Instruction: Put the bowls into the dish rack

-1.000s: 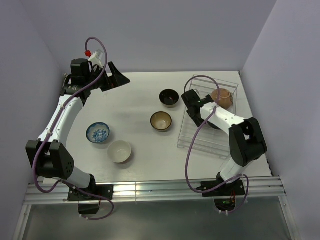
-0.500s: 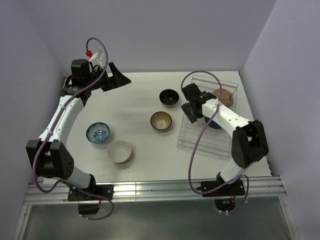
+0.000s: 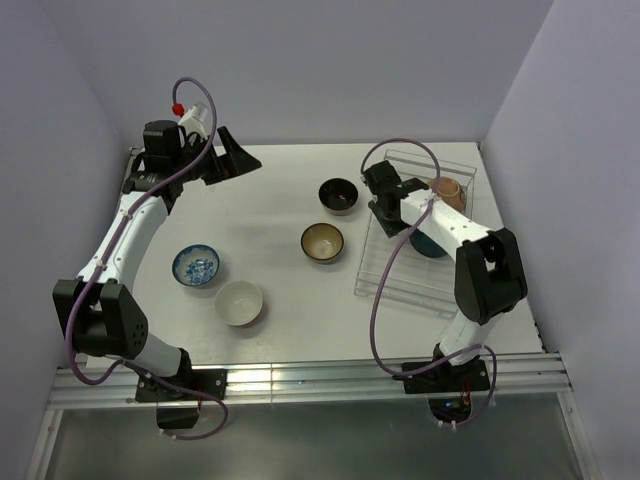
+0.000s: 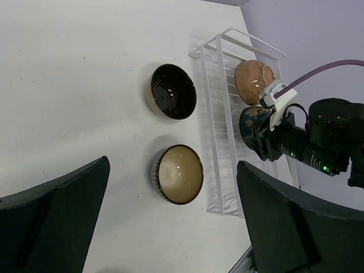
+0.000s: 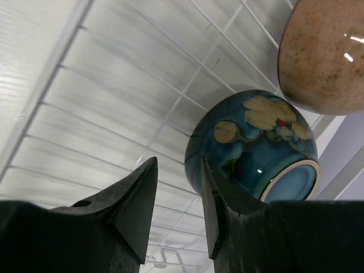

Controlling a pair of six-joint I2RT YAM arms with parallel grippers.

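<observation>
The white table stands between pale lilac walls, and the clear dish rack lies on its right part.

What has changed is at the right arm. One second ago the fingers of the right gripper stood wide apart. Now they are drawn close together, with only a narrow slit and nothing between them. In the top view the wrist has also moved a little toward the far end of the rack. The dark blue bowl lies tilted on the ribs just beside the fingers and is not held. The speckled brown bowl is touching it or very close to it, nearer the far end.

I judge that the blue bowl is delivered and the right arm is free for a new one. Two bowls are in the rack and four are still on the table: the black bowl and the bowl with the tan inside near the rack, and the blue-patterned bowl and the cream bowl well apart on the left.

The left gripper has not moved. It hangs high over the far left of the table with fingers spread wide and empty.
</observation>
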